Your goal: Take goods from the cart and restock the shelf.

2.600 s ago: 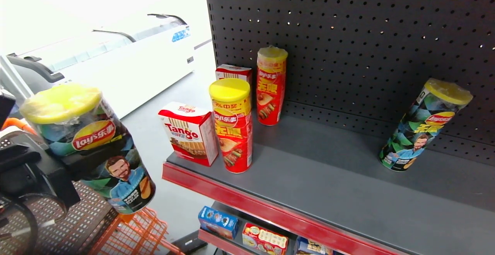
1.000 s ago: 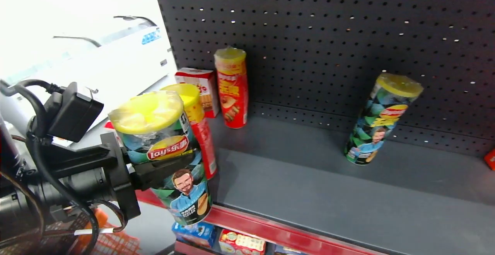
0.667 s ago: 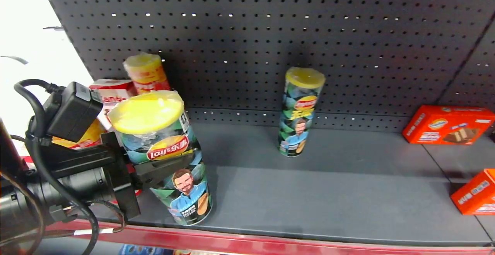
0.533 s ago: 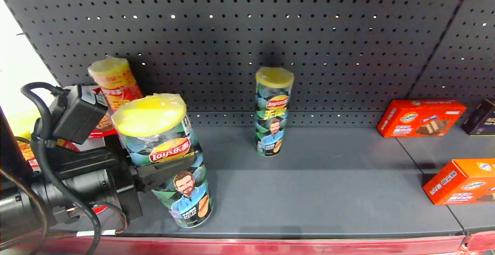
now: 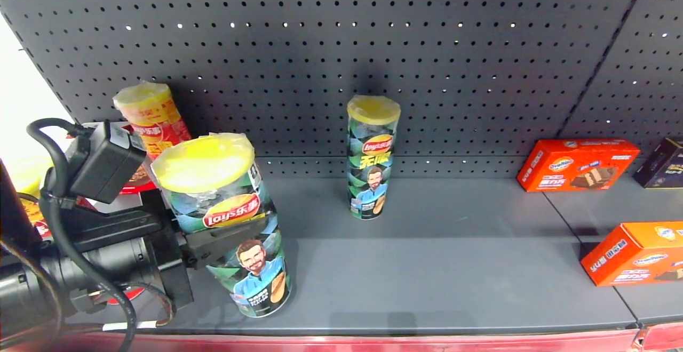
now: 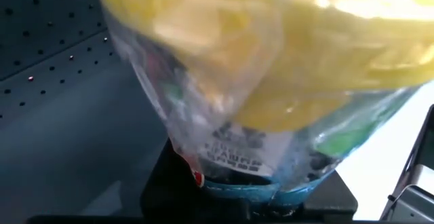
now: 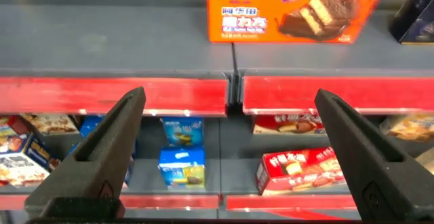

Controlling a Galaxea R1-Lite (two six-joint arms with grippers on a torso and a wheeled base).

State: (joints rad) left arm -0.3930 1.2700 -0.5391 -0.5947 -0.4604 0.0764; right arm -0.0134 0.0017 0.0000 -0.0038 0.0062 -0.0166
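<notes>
Reference: standing canister [image 5: 371, 157], upright at the back of the shelf [image 5: 453, 266], against the pegboard.

Task item: held canister [image 5: 229, 224]. Tall chip tube with a yellow plastic lid. Body printed in teal, green and black facets, with a red-and-yellow logo oval above a bearded figure in a blue shirt. Clear film is wrinkled over the lid and upper wall. It has the same print as the reference. It sits left of the reference and nearer the shelf's front edge, leaning slightly. Base at the deck; contact cannot be told. Left wrist view: lid and film of the held canister [image 6: 271, 81] loom close.

Left gripper [image 5: 221, 229]: black fingers clamped across the tube's mid-height, just under the logo, closed to the tube's width. Seen from the wrist, the left gripper [image 6: 251, 190] grips the wall below the label.

Right gripper [image 7: 230, 156]: fingers spread wide, nothing between them, facing the red shelf lip [image 7: 115, 91]. Position against the reference: to its right.

Other: red canister [image 5: 152, 120] left of the reference; two orange boxes [image 5: 576, 164] [image 5: 635, 253] to its right.
</notes>
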